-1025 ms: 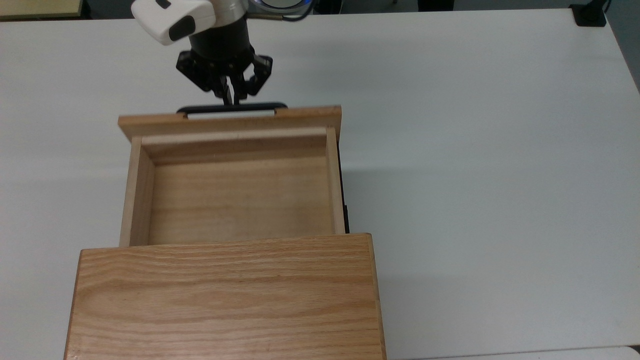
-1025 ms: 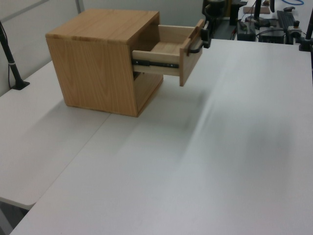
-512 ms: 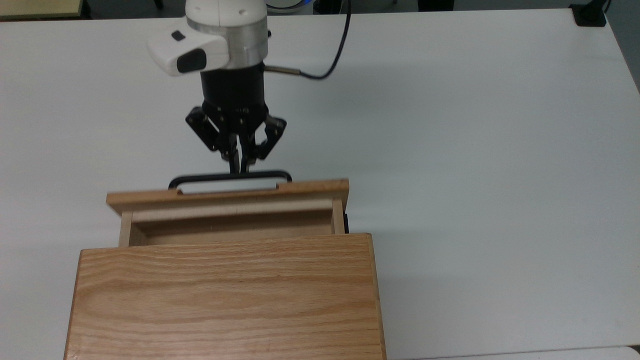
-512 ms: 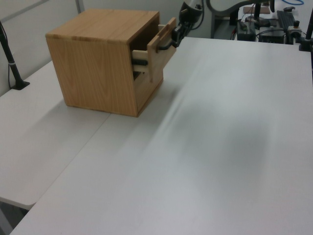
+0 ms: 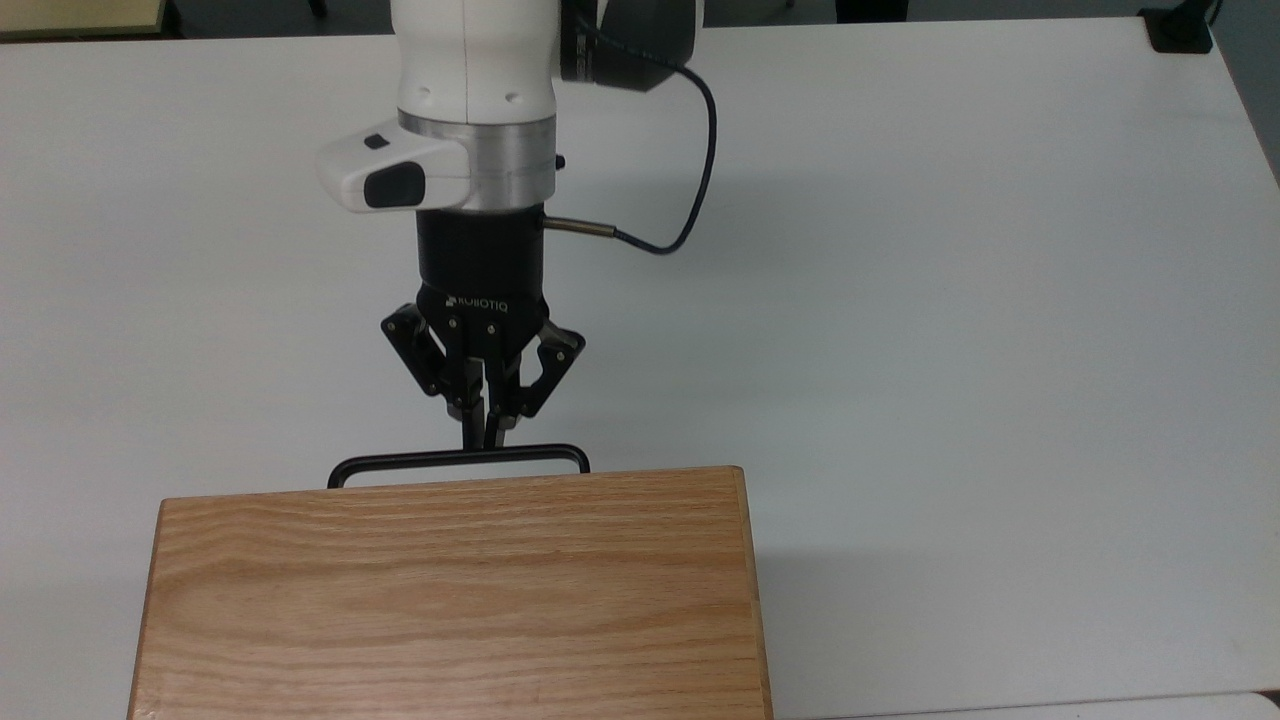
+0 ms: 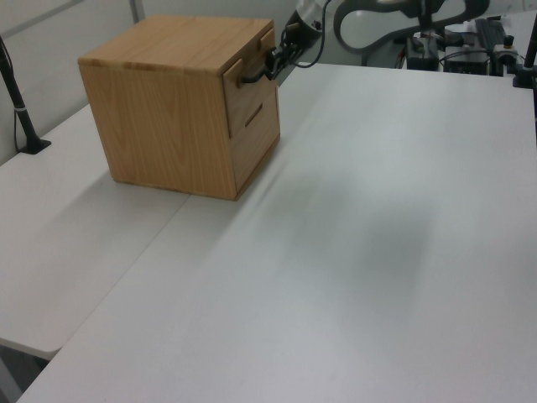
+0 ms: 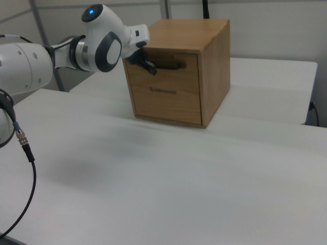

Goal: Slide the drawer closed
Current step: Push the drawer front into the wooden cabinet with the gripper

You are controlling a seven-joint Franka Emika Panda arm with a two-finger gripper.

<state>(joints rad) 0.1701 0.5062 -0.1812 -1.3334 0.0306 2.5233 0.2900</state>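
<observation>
The drawer (image 7: 168, 75) sits pushed into the oak cabinet (image 5: 450, 600), its front panel (image 6: 250, 94) flush with the cabinet face. In the top view the cabinet top hides the drawer box, and just the thin black handle (image 5: 458, 460) sticks out past the cabinet edge. My gripper (image 5: 483, 438) points at the middle of that handle with its fingers slightly apart and the tips touching the bar from outside. The gripper (image 6: 273, 60) sits against the handle (image 6: 250, 77) in the left view, and the gripper (image 7: 152, 68) meets the handle's (image 7: 171, 65) middle in the right view.
The cabinet stands on a wide white table (image 5: 950, 300). A second drawer front (image 7: 166, 102) lies below the first. A black cable (image 5: 690, 200) loops from my wrist. A black post (image 6: 17, 101) stands at the left view's left edge, and equipment (image 6: 470, 42) sits behind the table.
The drawer slid from wide open to fully inside the cabinet. My gripper followed it toward the cabinet, fingers slightly apart against the handle throughout.
</observation>
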